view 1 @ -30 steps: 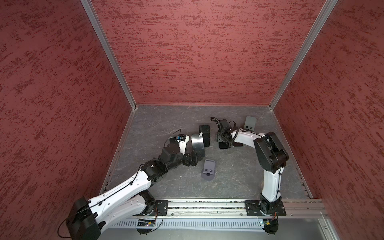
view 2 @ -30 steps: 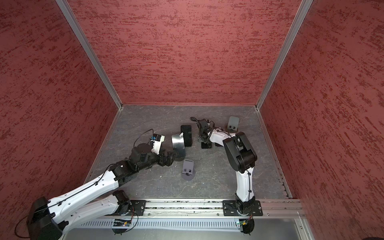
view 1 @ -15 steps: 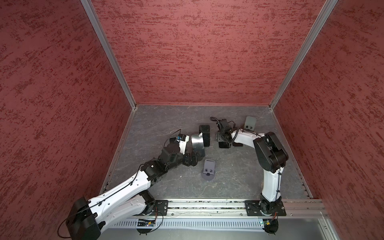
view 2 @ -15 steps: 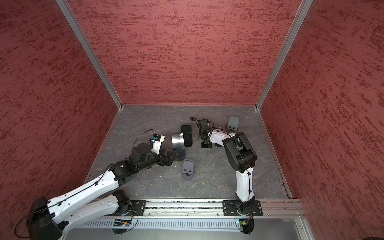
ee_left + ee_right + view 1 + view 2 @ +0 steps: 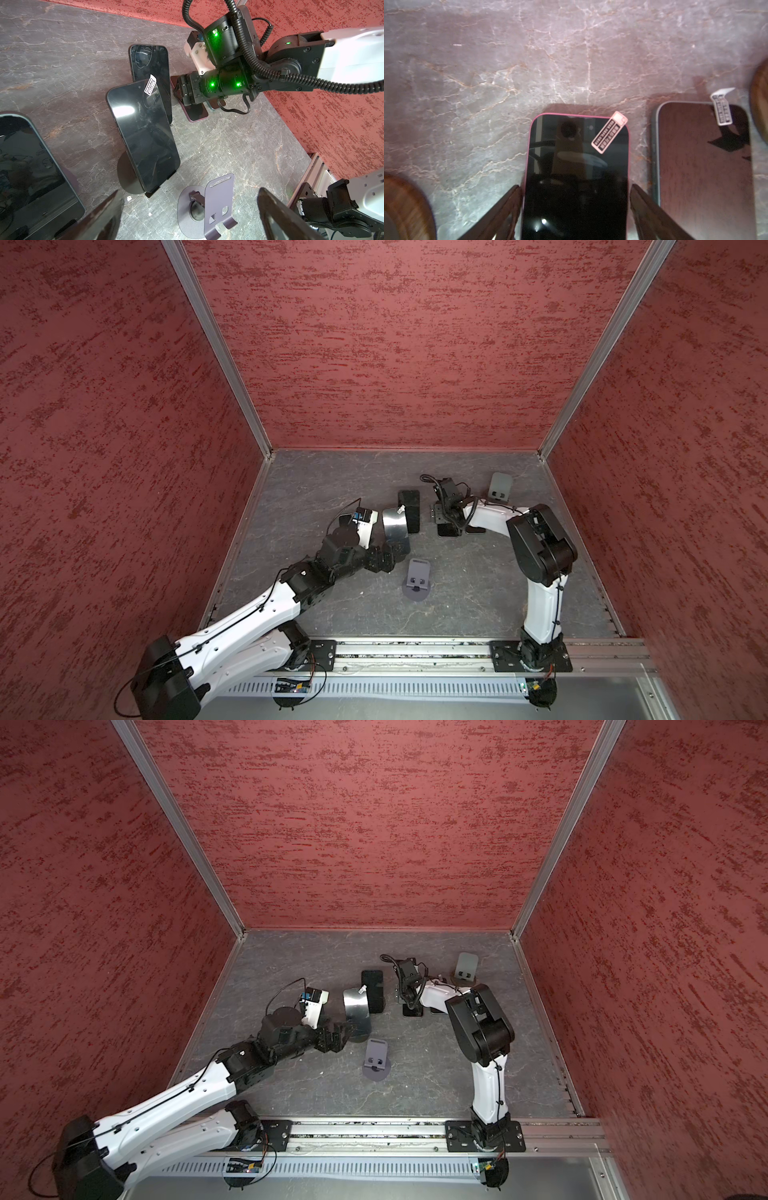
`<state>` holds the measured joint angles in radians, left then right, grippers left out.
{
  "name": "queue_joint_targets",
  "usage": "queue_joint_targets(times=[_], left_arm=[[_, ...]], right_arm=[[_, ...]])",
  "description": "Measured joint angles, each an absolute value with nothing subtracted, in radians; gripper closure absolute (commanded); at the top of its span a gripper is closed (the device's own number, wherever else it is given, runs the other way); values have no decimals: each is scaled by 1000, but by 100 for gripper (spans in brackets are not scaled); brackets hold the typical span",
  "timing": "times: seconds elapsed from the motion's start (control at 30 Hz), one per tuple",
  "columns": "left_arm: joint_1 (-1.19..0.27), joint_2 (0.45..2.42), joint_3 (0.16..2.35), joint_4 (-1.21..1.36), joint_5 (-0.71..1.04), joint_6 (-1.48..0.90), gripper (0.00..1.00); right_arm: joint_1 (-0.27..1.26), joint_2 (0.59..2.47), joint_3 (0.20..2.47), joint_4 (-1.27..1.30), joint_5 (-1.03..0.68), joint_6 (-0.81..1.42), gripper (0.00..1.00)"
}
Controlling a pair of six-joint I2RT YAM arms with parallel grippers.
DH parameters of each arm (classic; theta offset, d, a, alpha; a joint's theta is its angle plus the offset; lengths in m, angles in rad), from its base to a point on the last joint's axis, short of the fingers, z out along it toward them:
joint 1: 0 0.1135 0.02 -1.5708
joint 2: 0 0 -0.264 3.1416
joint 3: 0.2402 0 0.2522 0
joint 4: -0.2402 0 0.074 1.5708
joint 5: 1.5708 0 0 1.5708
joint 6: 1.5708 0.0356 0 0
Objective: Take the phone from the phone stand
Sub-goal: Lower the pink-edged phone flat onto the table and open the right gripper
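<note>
My left gripper (image 5: 190,192), jaws spread wide and empty, faces the phone (image 5: 143,135) propped on its phone stand (image 5: 126,178). The phone is just ahead, offset toward one finger (image 5: 104,214), with its long axis leaning away from the jaws. I judge this arm the nearer. The right gripper (image 5: 575,187) brackets a pink-edged phone (image 5: 575,166) lying flat on the table (image 5: 488,83); I cannot tell whether it is clamped or loosed.
</note>
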<state>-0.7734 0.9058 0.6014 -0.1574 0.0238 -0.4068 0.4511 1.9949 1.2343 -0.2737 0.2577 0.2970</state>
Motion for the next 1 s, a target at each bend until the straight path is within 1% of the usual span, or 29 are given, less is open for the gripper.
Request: queue_joint_targets(times=[0.23, 0.43, 0.5, 0.83, 1.0], left_arm=[[-773, 906, 602, -165, 18, -407, 1], [-773, 907, 617, -218, -6, -408, 1], [-773, 907, 625, -228, -9, -408, 1], [-773, 894, 628, -262, -31, -408, 1], [-773, 894, 628, -271, -36, -408, 0]], right_arm=[[448, 1984, 1225, -273, 247, 287, 8], [448, 1953, 1196, -287, 215, 295, 5], [448, 1936, 1188, -293, 208, 302, 2], [449, 1734, 1169, -307, 205, 337, 1], [469, 1674, 1151, -330, 205, 352, 1]])
